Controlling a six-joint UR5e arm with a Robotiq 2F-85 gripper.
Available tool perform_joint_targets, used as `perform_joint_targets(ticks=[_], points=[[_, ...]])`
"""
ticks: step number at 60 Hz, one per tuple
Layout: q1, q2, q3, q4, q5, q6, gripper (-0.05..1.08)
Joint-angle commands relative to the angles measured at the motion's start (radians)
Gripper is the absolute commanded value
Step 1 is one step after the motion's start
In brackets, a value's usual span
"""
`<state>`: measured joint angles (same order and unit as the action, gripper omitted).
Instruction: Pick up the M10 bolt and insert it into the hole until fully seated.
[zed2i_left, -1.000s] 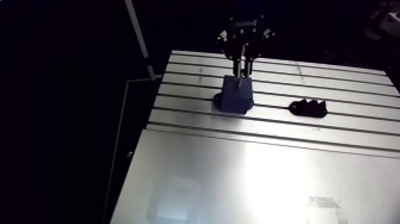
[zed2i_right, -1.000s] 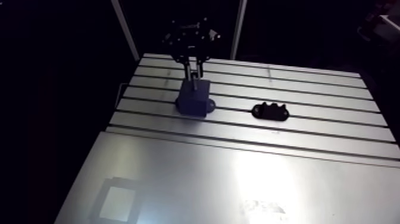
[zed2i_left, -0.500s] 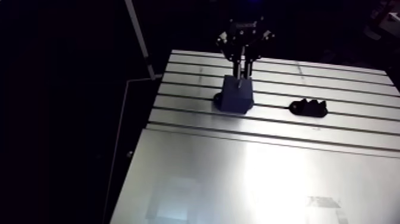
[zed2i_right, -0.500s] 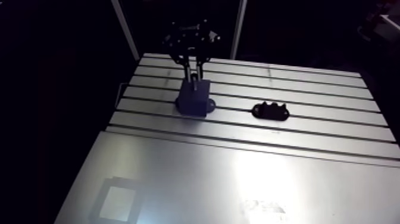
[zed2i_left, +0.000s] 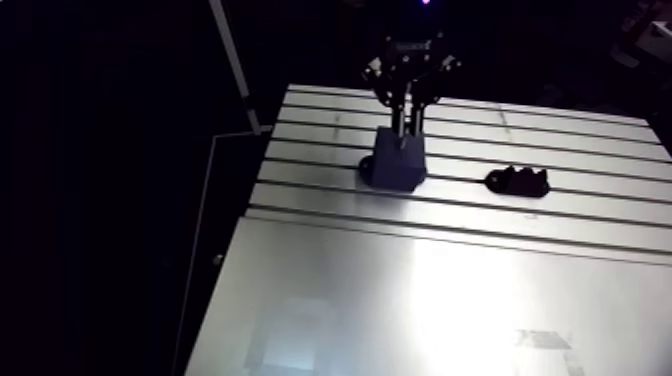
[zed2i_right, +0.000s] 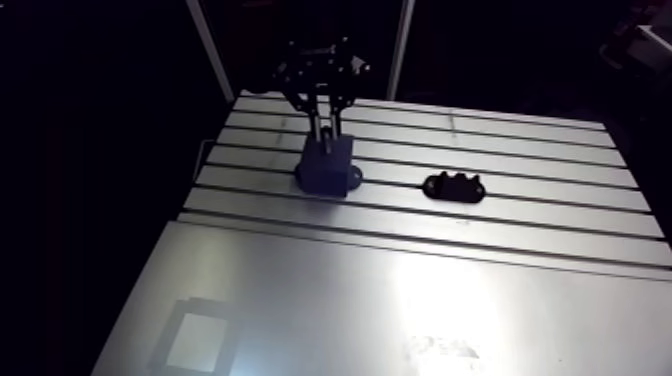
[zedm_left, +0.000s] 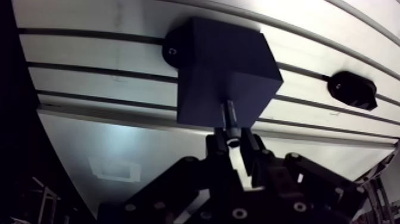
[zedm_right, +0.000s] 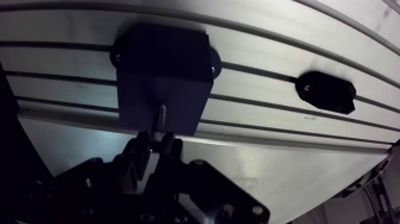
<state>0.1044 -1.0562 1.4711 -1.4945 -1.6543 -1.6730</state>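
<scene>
We see our hand (zedm_left: 233, 144) grasping the M10 bolt (zedm_left: 230, 118) at its head end, one finger on each side. The bolt's shank points straight ahead of the hand and enters the near face of the dark block (zedm_left: 220, 59), with part of the shank exposed. The block sits on the slotted counter (zedm_left: 89, 83). A small black holder (zedm_left: 352, 89) lies off to one side of the hand, apart from the block.

Hidden and cropped parts.
M10 bolt (zedm_left: 230, 117) tip hidden inside the dark block (zedm_left: 220, 65); head partly masked by the claw (zedm_left: 233, 142); surface (zed2i_left: 350, 290) cut off at the view's edge.
</scene>
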Motion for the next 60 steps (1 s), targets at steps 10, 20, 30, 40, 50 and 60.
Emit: perform_joint_targets(ticks=[10,20,30,40,50,60], points=[[0.000,-0.010,0.002,-0.051,0.000,-0.004,0.00],[0.000,-0.012,-0.001,-0.054,0.000,-0.004,0.00],[-0.002,-0.026,-0.002,-0.059,0.007,0.000,0.00],[-0.023,-0.091,-0.013,-0.078,0.029,0.037,0.00],[-0.040,-0.175,-0.016,-0.079,0.029,0.046,0.00],[-0.070,-0.284,-0.012,-0.070,0.025,0.046,0.00]])
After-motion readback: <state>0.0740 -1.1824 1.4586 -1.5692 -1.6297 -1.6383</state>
